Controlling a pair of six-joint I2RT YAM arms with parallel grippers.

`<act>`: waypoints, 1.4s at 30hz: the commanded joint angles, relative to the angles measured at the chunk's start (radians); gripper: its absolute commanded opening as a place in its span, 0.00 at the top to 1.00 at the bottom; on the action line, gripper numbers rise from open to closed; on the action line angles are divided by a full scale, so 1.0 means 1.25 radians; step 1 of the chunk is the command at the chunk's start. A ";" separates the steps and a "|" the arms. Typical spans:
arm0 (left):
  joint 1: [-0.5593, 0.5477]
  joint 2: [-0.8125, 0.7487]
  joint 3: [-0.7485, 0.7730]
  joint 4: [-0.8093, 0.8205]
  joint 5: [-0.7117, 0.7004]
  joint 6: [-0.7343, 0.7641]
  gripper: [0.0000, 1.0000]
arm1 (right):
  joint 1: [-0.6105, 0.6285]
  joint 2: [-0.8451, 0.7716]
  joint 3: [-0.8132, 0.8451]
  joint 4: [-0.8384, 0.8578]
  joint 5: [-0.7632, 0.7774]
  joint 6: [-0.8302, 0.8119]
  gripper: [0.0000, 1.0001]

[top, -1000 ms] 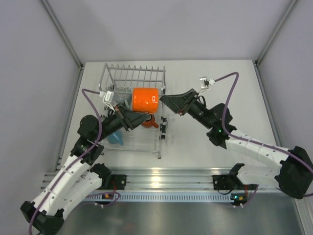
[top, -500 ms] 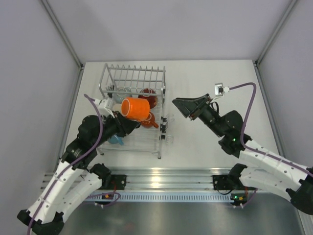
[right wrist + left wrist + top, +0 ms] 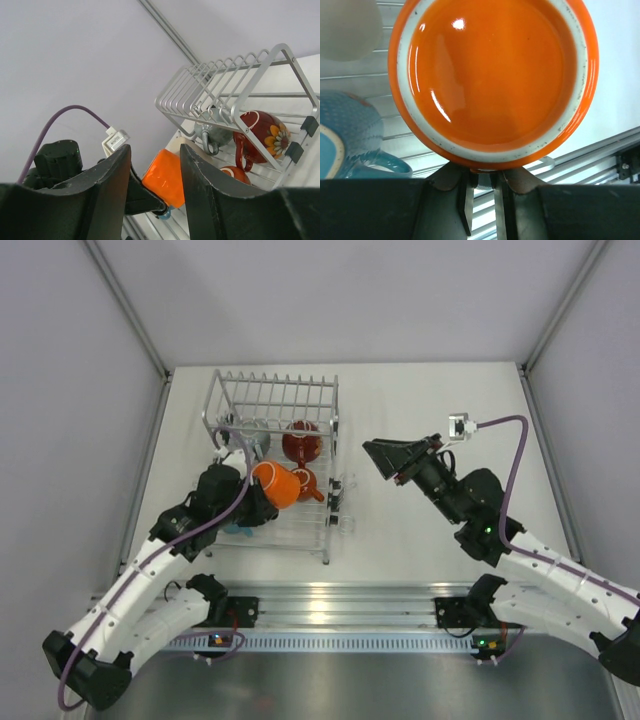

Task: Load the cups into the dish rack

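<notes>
As my left gripper [image 3: 482, 192] clamps the bright orange glazed mug [image 3: 492, 80], right gripper [image 3: 385, 456] agape, I judge lowering it into the silver wire dish rack [image 3: 272, 390] comes next.

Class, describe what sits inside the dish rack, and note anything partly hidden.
Inside the dish rack: a grey mug, a flowered dark red mug and a red mug. From above, the left arm, holding the orange mug, covers most of a light blue mug.

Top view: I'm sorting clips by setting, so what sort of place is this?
Probably a robot test cell, not a kitchen: blank grey panel walls enclose a white table, and the left arm and right arm are bolted to an aluminium rail.
</notes>
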 commanded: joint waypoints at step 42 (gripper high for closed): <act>-0.180 0.045 -0.068 0.023 -0.301 -0.265 1.00 | -0.011 -0.024 0.014 -0.063 0.026 -0.021 0.53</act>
